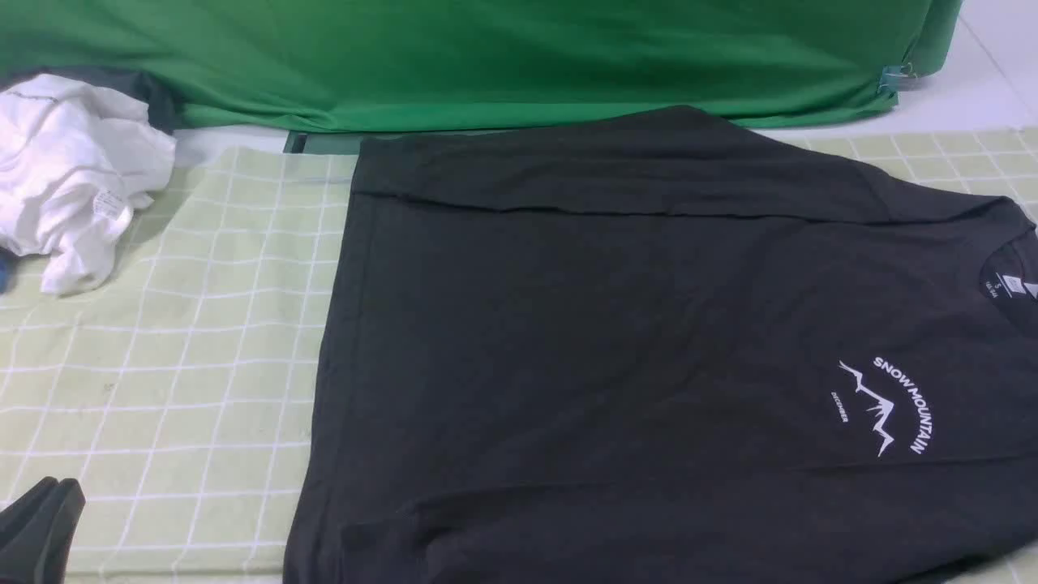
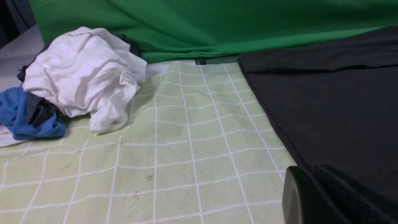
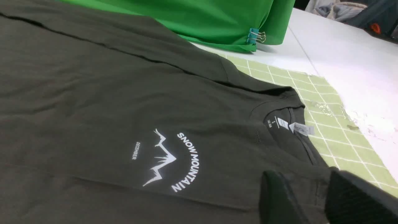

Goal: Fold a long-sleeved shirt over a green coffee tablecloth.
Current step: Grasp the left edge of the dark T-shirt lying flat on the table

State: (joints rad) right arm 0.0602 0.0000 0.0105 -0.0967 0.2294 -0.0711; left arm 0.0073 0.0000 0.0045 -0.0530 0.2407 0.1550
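The long-sleeved shirt (image 1: 608,324) lies flat on the green coffee tablecloth (image 1: 178,365), collar to the right, white mountain logo (image 1: 888,405) and neck label (image 1: 1011,284) showing. A fold runs along its far edge. My left gripper (image 1: 55,485) is shut and empty at the near left, over the cloth beside the shirt's hem; in the left wrist view the left gripper (image 2: 314,175) has the shirt (image 2: 326,102) just beyond it. My right gripper (image 3: 311,193) is open over the shirt (image 3: 93,93) near the collar, fabric visible between its fingers; it is outside the front view.
A crumpled white garment (image 1: 73,170) and a blue one (image 2: 18,112) sit at the far left of the tablecloth (image 2: 186,140). Vivid green fabric (image 1: 486,57) hangs along the back, held by a clip (image 3: 253,35). White tabletop (image 3: 342,56) lies past the cloth's right edge.
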